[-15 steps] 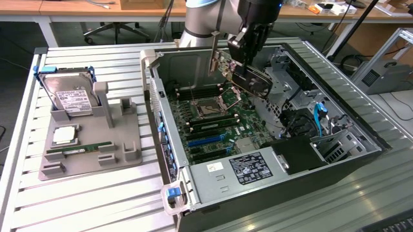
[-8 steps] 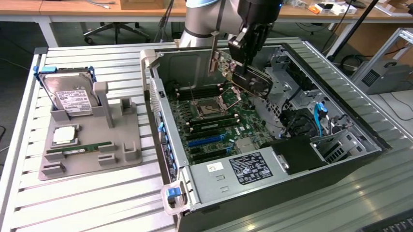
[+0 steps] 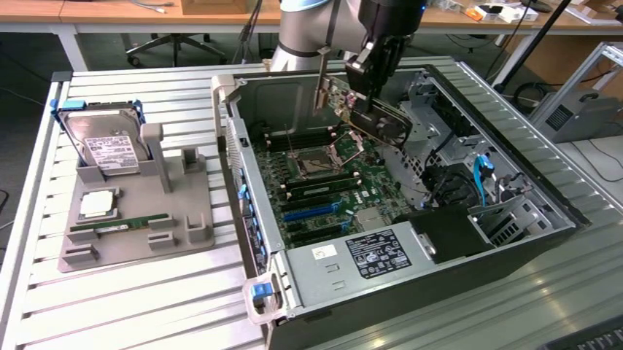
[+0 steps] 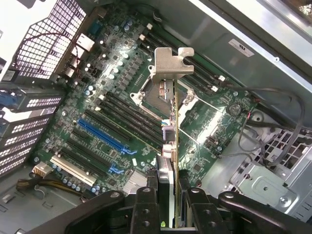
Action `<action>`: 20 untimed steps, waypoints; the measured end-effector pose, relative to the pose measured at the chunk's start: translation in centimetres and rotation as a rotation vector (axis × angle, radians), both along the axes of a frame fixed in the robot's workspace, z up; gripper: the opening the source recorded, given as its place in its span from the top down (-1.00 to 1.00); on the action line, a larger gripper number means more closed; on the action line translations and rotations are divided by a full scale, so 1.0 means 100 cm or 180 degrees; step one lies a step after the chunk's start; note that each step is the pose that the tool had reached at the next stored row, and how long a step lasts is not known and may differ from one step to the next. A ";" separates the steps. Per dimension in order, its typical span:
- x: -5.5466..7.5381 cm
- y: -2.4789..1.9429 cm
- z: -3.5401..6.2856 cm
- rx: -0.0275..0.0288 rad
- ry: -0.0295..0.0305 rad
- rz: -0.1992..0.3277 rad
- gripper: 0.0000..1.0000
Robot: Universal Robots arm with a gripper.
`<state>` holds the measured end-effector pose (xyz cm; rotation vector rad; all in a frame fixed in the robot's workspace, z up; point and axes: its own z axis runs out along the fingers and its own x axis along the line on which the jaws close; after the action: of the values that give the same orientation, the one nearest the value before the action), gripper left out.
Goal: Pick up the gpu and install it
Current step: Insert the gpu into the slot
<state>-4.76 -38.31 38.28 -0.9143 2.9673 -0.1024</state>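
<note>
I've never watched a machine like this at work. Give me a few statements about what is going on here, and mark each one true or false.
1. The gripper is clamped on the gpu. True.
2. The gpu sits in a slot of the motherboard. False: it is held tilted in the air above the board.
3. The hard drive stands in the grey holder beside the computer case. True.
4. The computer case is closed. False: its side is open and the motherboard shows.
5. The memory stick lies inside the case. False: it lies on the grey holder, outside the case.
</note>
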 end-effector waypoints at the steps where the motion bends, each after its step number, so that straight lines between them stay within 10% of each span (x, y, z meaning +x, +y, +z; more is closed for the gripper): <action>1: 0.000 0.0000 0.0000 0.0000 0.0000 0.0007 0.47; 20: 0.000 0.0000 0.0000 0.0000 0.0000 0.0193 0.47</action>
<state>-4.76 -38.31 38.28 -1.0031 2.9364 -0.1007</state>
